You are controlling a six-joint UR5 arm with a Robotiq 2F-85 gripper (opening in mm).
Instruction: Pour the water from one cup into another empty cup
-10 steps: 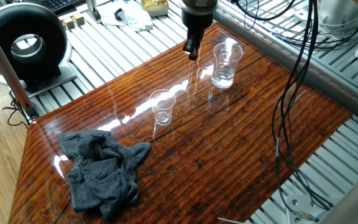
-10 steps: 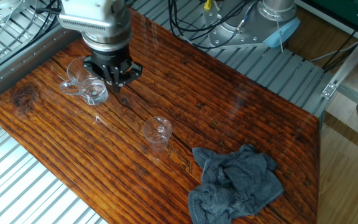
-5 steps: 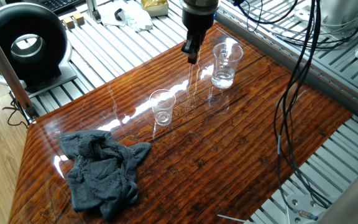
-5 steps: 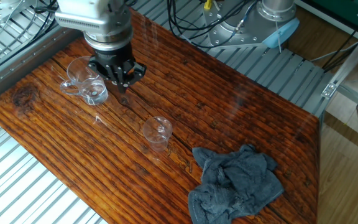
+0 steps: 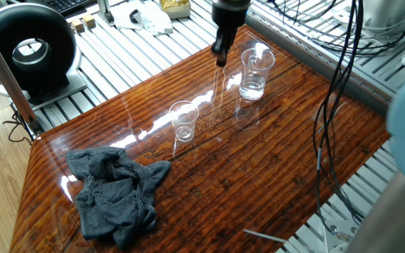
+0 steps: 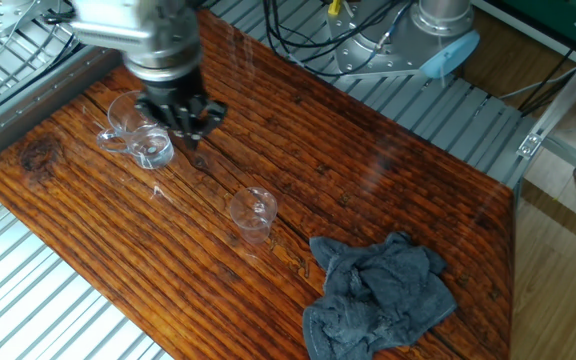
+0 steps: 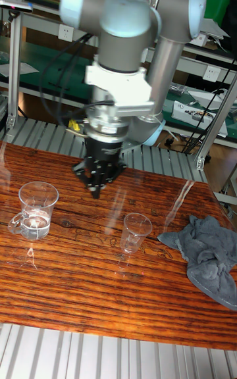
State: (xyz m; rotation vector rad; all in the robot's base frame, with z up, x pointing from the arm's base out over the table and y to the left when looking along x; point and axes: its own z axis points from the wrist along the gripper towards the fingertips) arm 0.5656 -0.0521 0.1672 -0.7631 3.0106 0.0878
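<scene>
Beside my tool (image 7: 99,189), whose fingers look closed on nothing, stands the wide clear plastic mug (image 7: 37,210): light, thin-walled, slippery. I'd grip mid-wall, gently.

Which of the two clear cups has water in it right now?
The larger, wider cup, standing close to the end effector. It holds some water. The smaller, narrower cup nearer the grey cloth looks empty.
</scene>
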